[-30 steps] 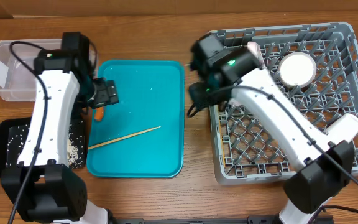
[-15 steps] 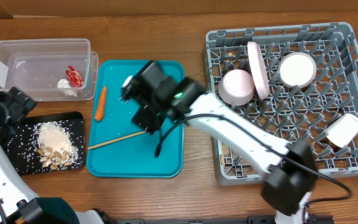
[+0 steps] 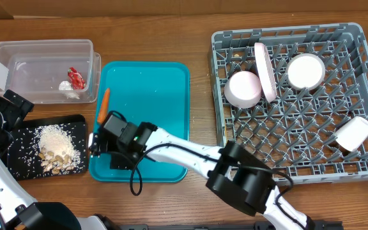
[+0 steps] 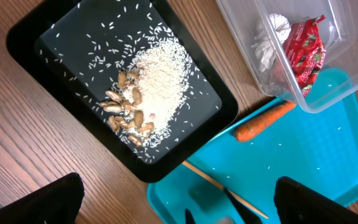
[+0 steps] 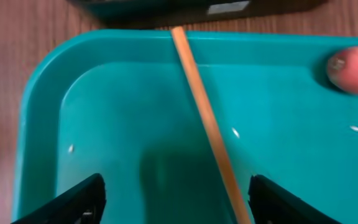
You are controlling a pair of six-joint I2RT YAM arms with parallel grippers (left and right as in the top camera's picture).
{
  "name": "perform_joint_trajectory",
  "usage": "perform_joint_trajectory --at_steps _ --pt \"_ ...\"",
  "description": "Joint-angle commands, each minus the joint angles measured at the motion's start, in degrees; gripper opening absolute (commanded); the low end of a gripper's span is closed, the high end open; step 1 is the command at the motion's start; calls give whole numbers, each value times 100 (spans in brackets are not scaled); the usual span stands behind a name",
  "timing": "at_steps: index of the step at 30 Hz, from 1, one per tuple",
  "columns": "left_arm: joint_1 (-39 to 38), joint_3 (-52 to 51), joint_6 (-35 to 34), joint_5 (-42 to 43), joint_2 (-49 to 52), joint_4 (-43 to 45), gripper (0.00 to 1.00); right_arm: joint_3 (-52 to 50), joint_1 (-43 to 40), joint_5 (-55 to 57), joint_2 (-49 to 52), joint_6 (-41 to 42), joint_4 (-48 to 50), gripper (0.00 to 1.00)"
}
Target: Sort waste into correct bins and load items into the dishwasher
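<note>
Diagonally, thin pale chopstick [image 5: 209,124], teal tray [image 5: 303,162]

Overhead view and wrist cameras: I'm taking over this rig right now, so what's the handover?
Left hand open, by the black tray, holding nothing.
Right hand open, low over the teal tray, straddling the chopstick, not gripping it.
Done: wrapper and scrap in the tub; rice and nuts on the black tray; bowls, plate and cup in the rack.
Left: carrot at the teal tray's left edge, and the chopstick.
</note>
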Motion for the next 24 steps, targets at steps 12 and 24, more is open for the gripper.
perform_joint_trajectory --at_steps 12,24 --pt "-55 85 -35 87 -9 -9 100 13 0 518 273 -101 -142 14" --pt "-55 85 -33 87 -9 -9 100 247 -151 1720 -415 494 -896 4"
